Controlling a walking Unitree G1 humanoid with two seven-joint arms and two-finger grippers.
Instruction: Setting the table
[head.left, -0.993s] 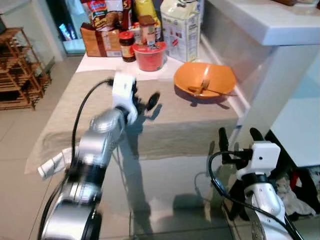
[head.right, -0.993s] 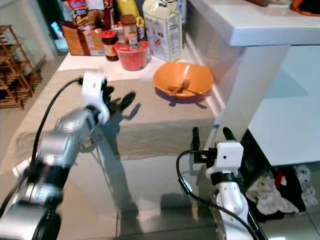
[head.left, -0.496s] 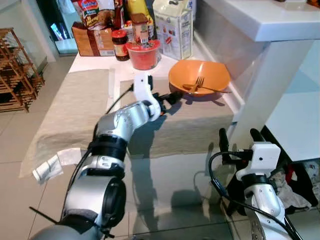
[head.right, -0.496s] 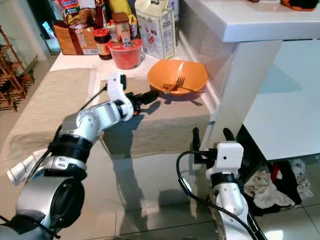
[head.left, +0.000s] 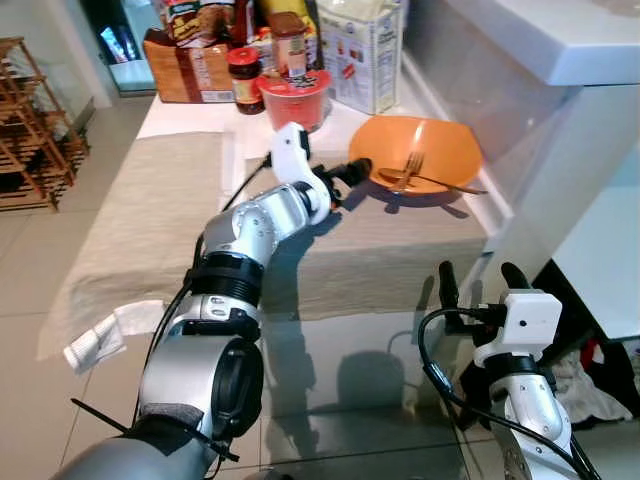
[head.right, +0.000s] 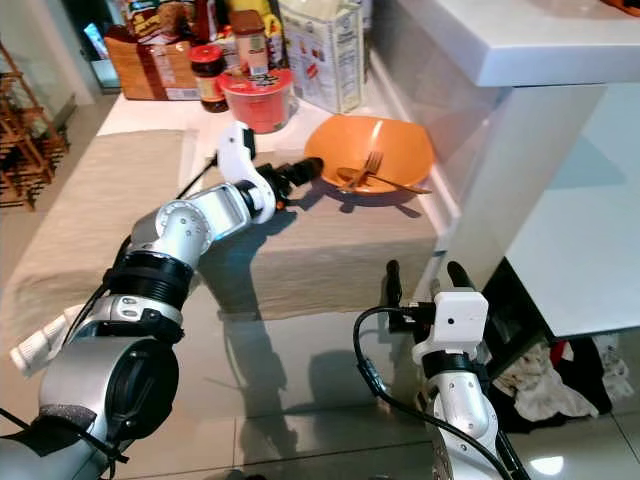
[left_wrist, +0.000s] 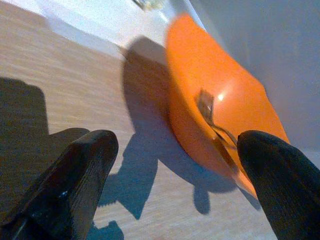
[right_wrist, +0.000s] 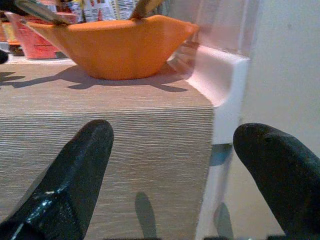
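Both jaws are spread wide and nothing is held. Just short of the near rim of the orange bowl (head.left: 420, 152), the left gripper (head.left: 352, 172) is reached out over the beige table runner (head.left: 390, 250). A fork (head.left: 412, 170) is lying inside the bowl, which stands at the table's far right near the groceries (head.left: 290, 50). The right gripper (head.left: 478, 282) is kept low beside the table edge. Little of the setting appears done; the bowl is not yet grasped. Compared with half a second earlier, the left gripper has been brought closer to the bowl.
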